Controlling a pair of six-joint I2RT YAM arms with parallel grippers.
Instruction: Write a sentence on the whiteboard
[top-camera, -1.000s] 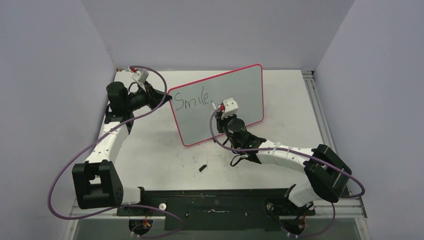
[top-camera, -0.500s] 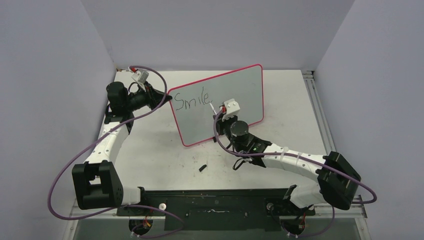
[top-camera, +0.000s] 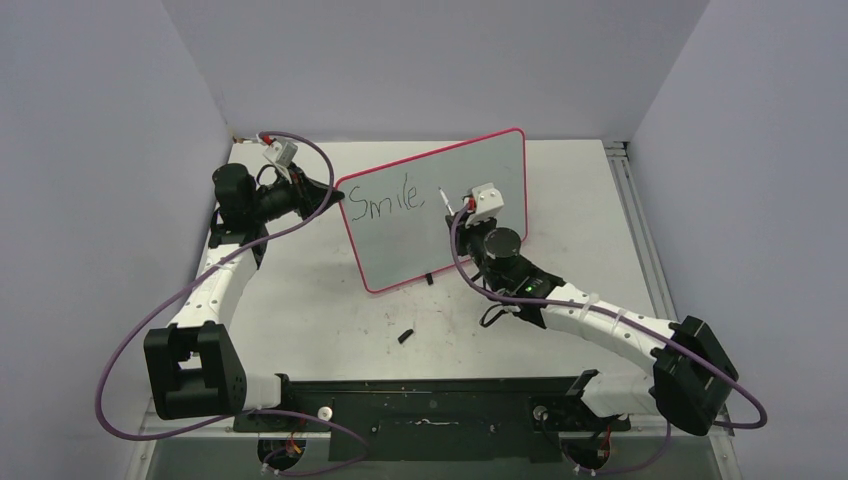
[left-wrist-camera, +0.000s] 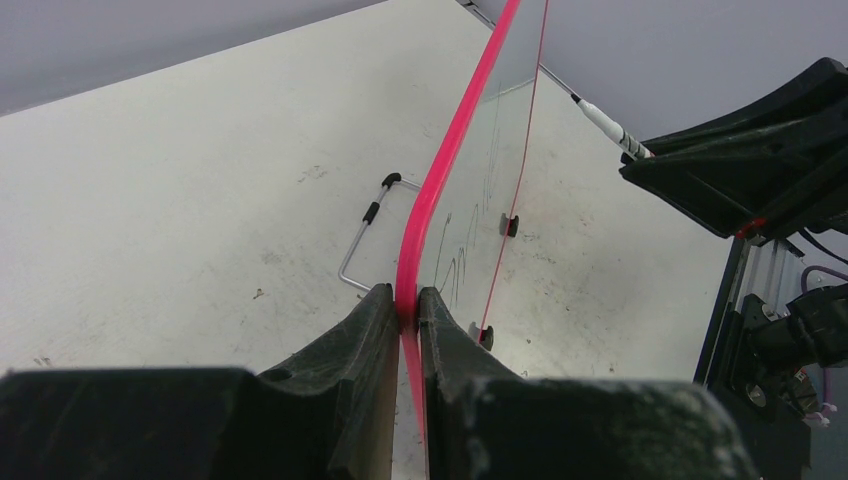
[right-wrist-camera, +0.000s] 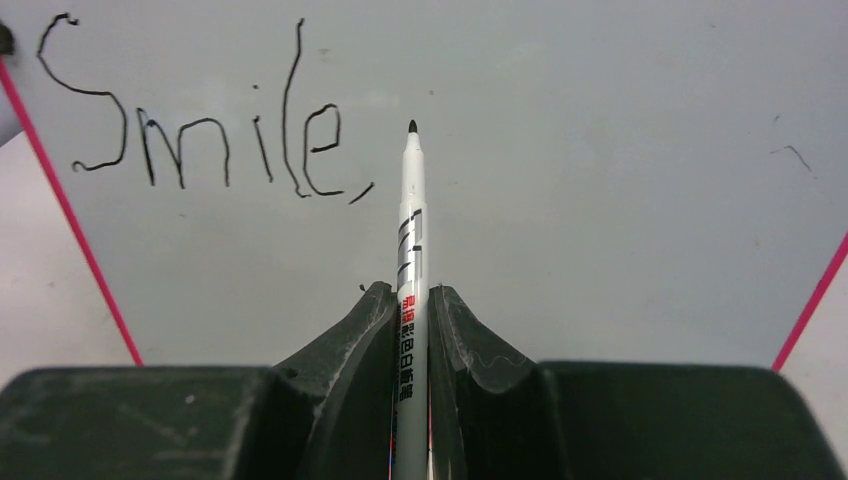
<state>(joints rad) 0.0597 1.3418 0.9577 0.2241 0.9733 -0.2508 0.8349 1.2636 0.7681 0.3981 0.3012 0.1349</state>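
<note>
Two firm holds: my left gripper (left-wrist-camera: 408, 303) is pinched tight on the whiteboard (top-camera: 400, 250) at its pink rim, the board upright between its fingers. My right gripper (right-wrist-camera: 411, 297) is clamped on a marker (right-wrist-camera: 411, 210), whose tip points ahead at the board face, just right of "Smile,".

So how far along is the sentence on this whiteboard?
Done: the black word "Smile," sits upper left on the glossy white, pink-rimmed whiteboard. In hand: the left fingers clamp its edge; the right fingers grip a white marker pen, tip aimed past the comma. Left: the remaining words; nothing is written beyond it.
</note>
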